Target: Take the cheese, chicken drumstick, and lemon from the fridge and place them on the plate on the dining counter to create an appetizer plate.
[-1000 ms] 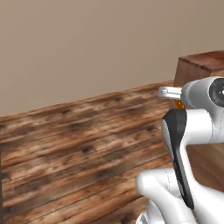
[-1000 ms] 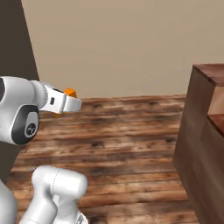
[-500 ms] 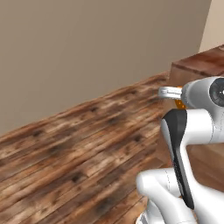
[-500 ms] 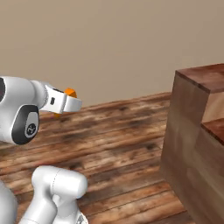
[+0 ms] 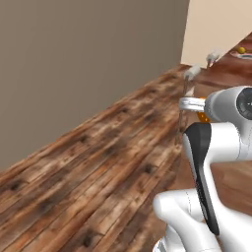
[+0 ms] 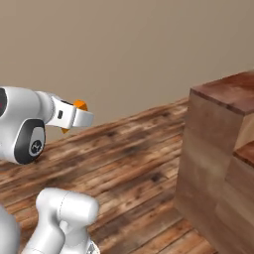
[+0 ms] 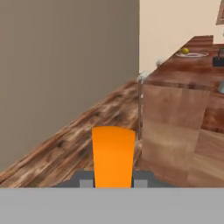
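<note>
My gripper is shut on the cheese, an orange chunk that stands up between the fingertips. From the right base view the cheese pokes out past the white hand, level with the gripper. Ahead and to the right stands the dining counter. On its far top sits the plate with the yellow lemon on it. In the left base view the lemon shows at the top right corner. The fridge and the chicken drumstick are out of view.
A grey wall runs along the left, with wooden floor between it and the counter. Two pale stools stand along the counter's left side. A dark object rests on the counter top near the plate.
The whole picture has shifted, so the base has driven and turned: the dining counter now sits closer and the plate has come into view. The cheese stays in the shut gripper.
</note>
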Robot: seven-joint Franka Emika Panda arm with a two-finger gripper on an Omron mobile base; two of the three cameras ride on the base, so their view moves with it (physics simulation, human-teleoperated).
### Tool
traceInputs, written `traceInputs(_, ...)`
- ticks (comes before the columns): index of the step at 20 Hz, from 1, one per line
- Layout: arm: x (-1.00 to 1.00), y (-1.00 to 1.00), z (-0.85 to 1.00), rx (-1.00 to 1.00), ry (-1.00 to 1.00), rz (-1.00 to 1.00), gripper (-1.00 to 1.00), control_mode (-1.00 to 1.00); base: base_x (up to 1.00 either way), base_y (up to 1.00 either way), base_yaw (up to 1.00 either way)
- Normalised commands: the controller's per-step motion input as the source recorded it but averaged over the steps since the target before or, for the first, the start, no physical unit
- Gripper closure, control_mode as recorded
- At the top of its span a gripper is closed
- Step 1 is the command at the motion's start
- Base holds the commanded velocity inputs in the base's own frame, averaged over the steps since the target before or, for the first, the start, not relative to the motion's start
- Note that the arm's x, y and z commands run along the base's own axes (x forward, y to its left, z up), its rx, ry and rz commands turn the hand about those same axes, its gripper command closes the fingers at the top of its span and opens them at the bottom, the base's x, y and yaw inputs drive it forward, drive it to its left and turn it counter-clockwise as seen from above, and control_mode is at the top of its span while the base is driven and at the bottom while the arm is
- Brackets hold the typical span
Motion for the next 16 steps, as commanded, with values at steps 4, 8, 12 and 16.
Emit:
traceInputs(4, 0.0, 0.0, 0.0, 0.0, 0.0, 0.0, 1.0, 1.0, 0.95, 1.0, -0.42)
traceInputs(8, 0.0, 0.0, 0.0, 0.0, 0.0, 0.0, 1.0, 1.0, 0.99, 1.0, -0.41)
traceInputs(12, 0.0, 0.0, 0.0, 0.0, 0.0, 0.0, 1.0, 1.0, 1.0, 1.0, -0.41)
traceInputs(16, 0.0, 0.0, 0.0, 0.0, 0.0, 0.0, 1.0, 1.0, 1.0, 1.0, -0.42)
